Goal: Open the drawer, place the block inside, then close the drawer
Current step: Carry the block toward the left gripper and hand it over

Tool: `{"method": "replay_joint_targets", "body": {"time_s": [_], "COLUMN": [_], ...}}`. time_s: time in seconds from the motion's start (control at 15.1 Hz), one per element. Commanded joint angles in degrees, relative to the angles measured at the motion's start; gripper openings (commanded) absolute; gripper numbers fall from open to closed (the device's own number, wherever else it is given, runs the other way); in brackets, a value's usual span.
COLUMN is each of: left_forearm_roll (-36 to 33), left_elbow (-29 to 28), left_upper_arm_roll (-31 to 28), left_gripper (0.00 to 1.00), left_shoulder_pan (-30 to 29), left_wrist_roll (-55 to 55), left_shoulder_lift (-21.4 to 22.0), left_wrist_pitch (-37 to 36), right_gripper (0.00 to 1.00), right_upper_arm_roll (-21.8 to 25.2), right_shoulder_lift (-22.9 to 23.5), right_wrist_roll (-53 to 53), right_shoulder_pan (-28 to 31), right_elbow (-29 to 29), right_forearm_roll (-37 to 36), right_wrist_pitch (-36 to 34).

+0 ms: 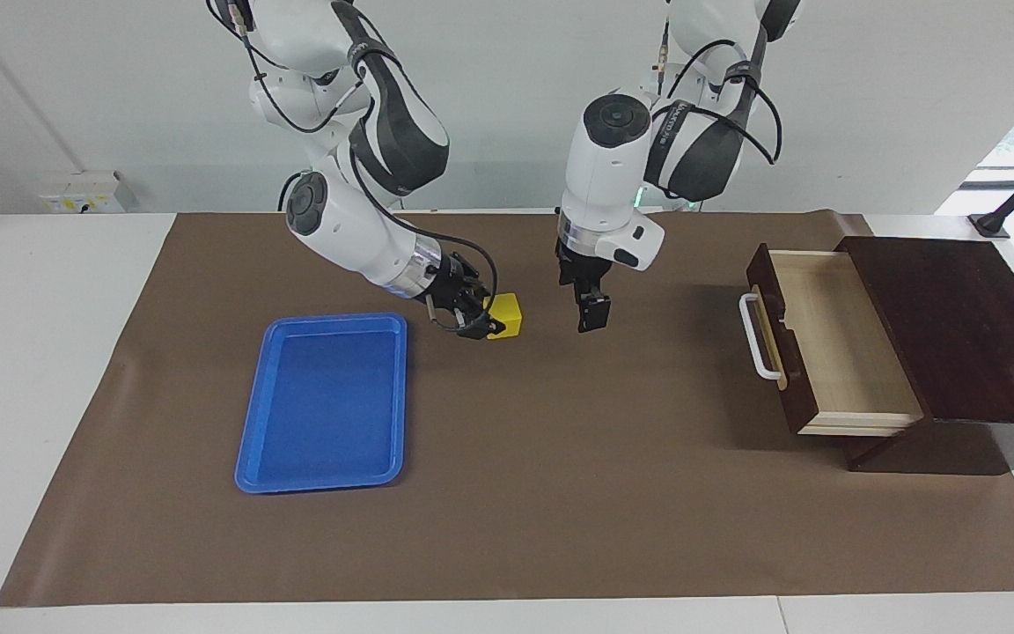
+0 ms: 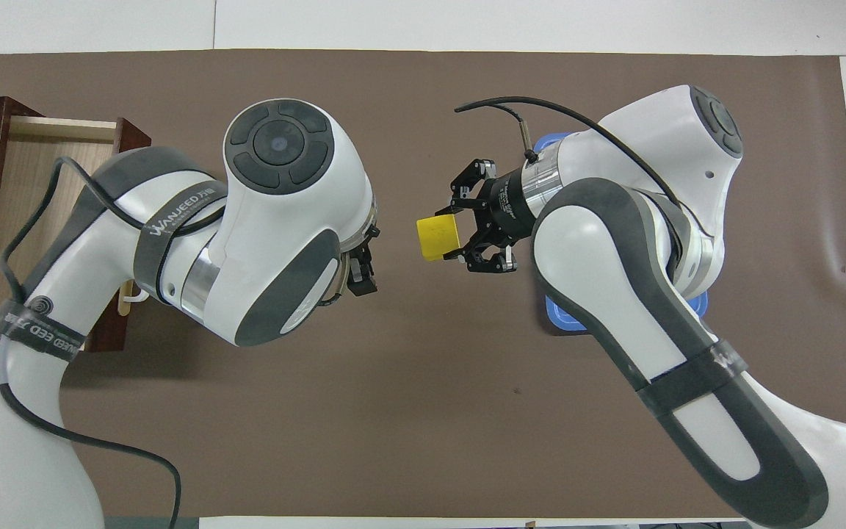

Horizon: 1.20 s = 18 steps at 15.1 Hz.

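Over the mat's middle, the right gripper [image 1: 482,324] carries the block [image 1: 505,315], clamped between its fingertips, toward the waiting left gripper [image 1: 593,314].
Block: small, yellow, square-edged and rigid-looking; I judge it light and unlikely to deform, with flat smooth faces that could slip if pinched near an edge. The right gripper holds it from one side, so the faces turned toward the left arm stay free; a second grip is best taken flat across two opposite faces, at mid-height. The left gripper hangs with its jaws spread apart, holding nothing, between the block and the drawer [image 1: 833,339], which stands pulled out with nothing in it. The tray [image 1: 324,405] lies bare, nearer the right arm's end.
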State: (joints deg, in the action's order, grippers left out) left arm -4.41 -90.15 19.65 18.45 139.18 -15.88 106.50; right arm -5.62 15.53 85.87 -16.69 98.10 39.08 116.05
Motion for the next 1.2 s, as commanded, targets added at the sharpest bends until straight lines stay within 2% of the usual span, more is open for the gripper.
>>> {"method": "replay_joint_targets", "body": {"time_s": [0.0,0.2,0.4,0.93,1.0,1.06,1.13], "left_forearm_roll": [-0.69,-0.42,-0.78,-0.69,-0.60,-0.34,-0.34], "left_elbow": [-2.49,-1.26,-1.44,-4.07,-4.07,-4.07,-4.16], "left_upper_arm_roll": [-0.58,-0.49,-0.49,-0.40,-0.40,-0.31,-0.40], "left_gripper": [1.00,1.00,1.00,1.00,0.96,0.58,0.33], "left_shoulder_pan": [1.15,1.41,2.55,4.22,4.14,3.70,3.61], "left_wrist_roll": [2.50,2.41,2.32,1.62,1.62,1.62,1.71], "left_shoulder_lift": [1.11,0.68,0.41,1.11,1.11,1.11,1.11], "left_wrist_pitch": [2.83,2.13,4.66,6.79,6.79,6.79,6.96], "right_gripper": [0.00,0.00,0.00,0.00,0.00,0.00,0.00], "right_upper_arm_roll": [0.08,0.00,-0.18,-0.44,-0.44,-0.44,-0.44], "right_shoulder_lift": [0.29,0.29,0.37,0.37,0.37,0.46,0.55], "right_wrist_roll": [4.03,4.31,4.40,4.84,4.75,4.75,4.75], "right_shoulder_pan": [-2.46,-2.47,-2.47,-2.91,-2.91,-2.82,-2.82], "right_elbow": [-0.62,-0.62,-0.71,-0.89,-0.89,-1.06,-1.24], "right_forearm_roll": [0.03,-0.05,0.12,0.12,0.12,0.12,0.12], "right_wrist_pitch": [2.59,2.95,3.04,3.22,3.21,3.21,3.04]}}
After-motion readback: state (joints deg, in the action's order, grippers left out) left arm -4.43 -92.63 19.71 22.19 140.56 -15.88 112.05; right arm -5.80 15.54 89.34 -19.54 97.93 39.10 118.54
